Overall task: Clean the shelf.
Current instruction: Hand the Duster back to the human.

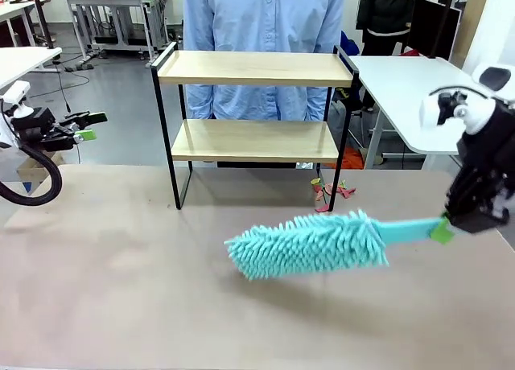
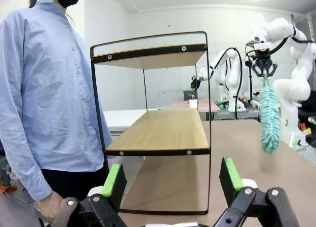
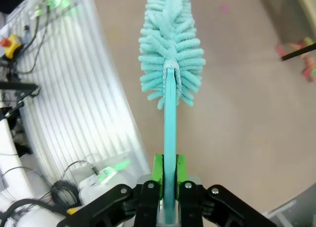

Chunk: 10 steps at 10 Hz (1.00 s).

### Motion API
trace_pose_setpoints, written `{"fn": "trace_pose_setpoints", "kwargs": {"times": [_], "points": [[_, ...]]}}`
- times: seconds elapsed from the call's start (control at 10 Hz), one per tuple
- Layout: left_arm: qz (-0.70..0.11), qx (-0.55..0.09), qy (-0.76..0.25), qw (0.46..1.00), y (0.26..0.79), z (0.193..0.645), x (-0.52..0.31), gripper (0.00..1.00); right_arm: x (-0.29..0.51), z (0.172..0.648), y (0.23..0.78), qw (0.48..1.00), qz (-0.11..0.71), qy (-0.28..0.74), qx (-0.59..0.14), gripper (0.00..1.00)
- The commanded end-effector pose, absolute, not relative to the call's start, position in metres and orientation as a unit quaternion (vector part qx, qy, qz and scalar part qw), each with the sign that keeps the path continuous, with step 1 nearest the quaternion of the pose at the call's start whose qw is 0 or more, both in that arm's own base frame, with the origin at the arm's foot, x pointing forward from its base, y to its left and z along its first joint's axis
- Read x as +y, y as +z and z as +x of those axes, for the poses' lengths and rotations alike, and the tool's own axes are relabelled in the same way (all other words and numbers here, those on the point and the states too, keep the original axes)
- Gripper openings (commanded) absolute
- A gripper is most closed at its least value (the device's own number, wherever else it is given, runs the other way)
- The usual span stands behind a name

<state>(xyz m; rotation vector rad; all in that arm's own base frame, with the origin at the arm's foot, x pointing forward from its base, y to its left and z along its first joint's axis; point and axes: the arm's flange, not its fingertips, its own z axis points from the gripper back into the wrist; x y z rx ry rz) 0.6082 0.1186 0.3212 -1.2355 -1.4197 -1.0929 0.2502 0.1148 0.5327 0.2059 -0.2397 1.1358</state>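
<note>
My right hand [image 1: 451, 224] is clamped tight on the flat turquoise handle of the duster [image 1: 310, 243], and in the right wrist view the green pads [image 3: 158, 169] squeeze that handle from both sides, with the fluffy head pointing straight out from my hand. The head hangs just above the tabletop [image 1: 121, 306], slanting down to its tip, in front of the shelf [image 1: 254, 104] and a little to its right. I judge the step in hand to be carrying the duster up to the boards, so I should keep this firm grip, lift the head clear of the black frame posts, and lay the fluff flat along a board instead of poking with the tip. A long, slow stroke from one end to the other looks best, light enough not to push the rack, which stands on thin looped legs and could slide. The shelf stands at the far side of the tabletop, beyond the duster and well apart from my right hand, with a person [image 1: 261, 32] just behind it. My left hand [image 1: 88, 125] hovers off to the left with its fingers wide apart, holding nothing, and faces the shelf's end.
</note>
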Motion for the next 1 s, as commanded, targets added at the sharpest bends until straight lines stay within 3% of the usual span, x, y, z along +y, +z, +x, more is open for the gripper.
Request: {"fn": "trace_pose_setpoints", "kwargs": {"times": [0.0, 0.5, 0.9], "points": [[-0.518, -0.579, -0.417, 0.472, 0.332, 0.565, 0.097, 1.00, 0.096, 0.304, 0.526, 0.775, 0.133, 0.583, -0.204, 0.13], [-0.468, -0.564, -0.409, 0.543, 0.368, 0.423, 0.037, 1.00, 0.055, 0.347, 0.492, 0.647, 0.245, 0.663, -0.287, 0.13], [-0.406, -0.557, -0.450, 0.568, 0.352, 0.366, -0.025, 1.00, 0.051, 0.365, 0.481, 0.609, 0.261, 0.681, -0.312, 0.13]]}}
